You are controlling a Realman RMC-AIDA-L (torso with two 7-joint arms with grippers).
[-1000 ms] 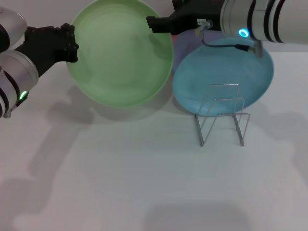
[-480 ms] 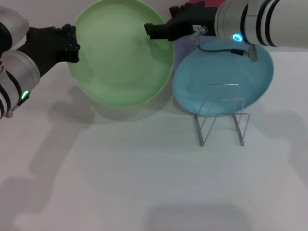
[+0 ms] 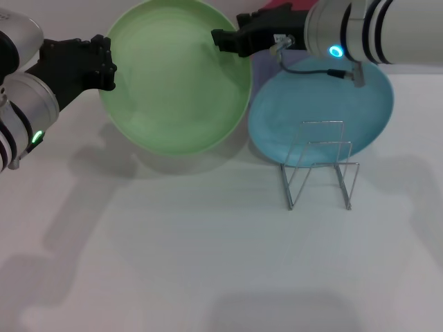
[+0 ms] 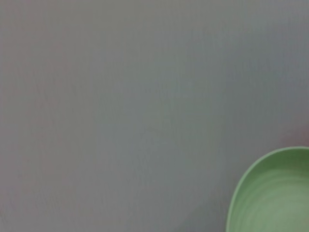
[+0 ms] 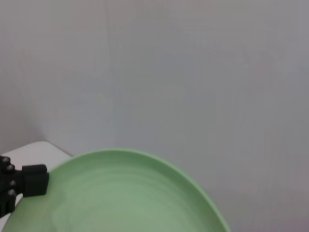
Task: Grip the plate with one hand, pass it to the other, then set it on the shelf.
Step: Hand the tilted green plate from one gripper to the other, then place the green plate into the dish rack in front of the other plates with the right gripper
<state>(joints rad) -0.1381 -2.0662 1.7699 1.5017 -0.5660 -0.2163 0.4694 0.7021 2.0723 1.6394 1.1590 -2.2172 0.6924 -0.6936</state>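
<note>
The light green plate (image 3: 173,79) hangs above the table, tilted toward me, and casts a shadow below. My left gripper (image 3: 105,66), on the arm with the green light, is shut on the plate's left rim. My right gripper (image 3: 223,40), on the arm with the blue light, is at the plate's upper right rim and overlaps it. The plate also shows in the left wrist view (image 4: 275,193) and in the right wrist view (image 5: 120,193), where the left gripper (image 5: 21,183) sits at its far edge. The wire dish rack (image 3: 320,166) stands empty on the table to the right.
A light blue plate (image 3: 325,111) leans tilted up behind the rack, under my right arm. A lavender plate (image 3: 261,69) peeks out between the green and blue plates. The white table (image 3: 208,263) stretches toward me.
My right arm has moved a little to the left, bringing its gripper further over the green plate's right rim. The left gripper and plate have barely moved.
</note>
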